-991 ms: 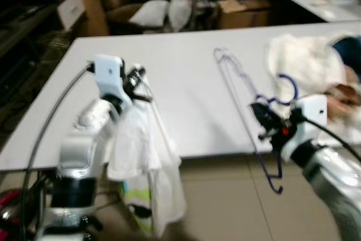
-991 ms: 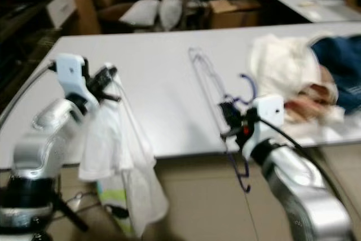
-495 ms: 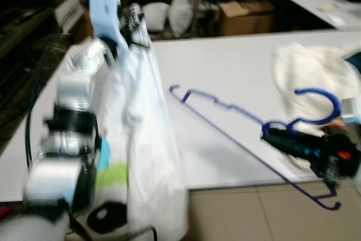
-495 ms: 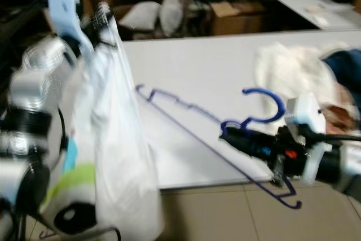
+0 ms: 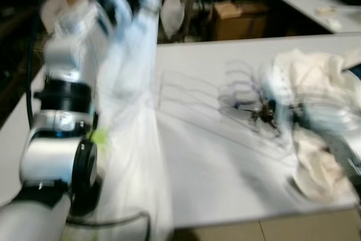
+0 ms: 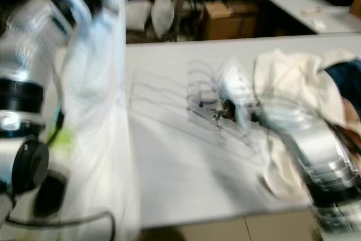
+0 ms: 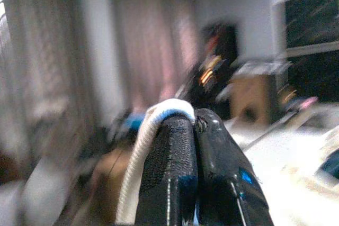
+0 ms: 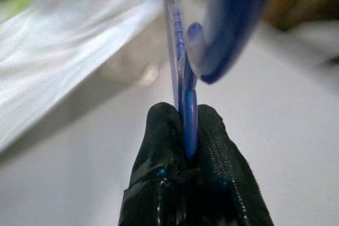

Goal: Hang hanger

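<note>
At the near left edge of the white surface, the left arm rises steeply, and its left pincer, fingers pressed together, pinches the rolled edge of a white garment that hangs from it in a long pale sheet down past the surface's edge; the head views are heavily blurred; toward the middle of the surface, the right pincer reaches in from the right side, its two black fingers clamped on the thin blue wire of the hanger, just beneath the curved blue hook; in the head views the hanger shows as faint smeared lines above the surface, between the hanging garment and the right arm; beside it on the right lies a heap of cream cloth, with a scrap of dark blue fabric at the right edge; beyond the surface stand a cardboard box and another pale table.
</note>
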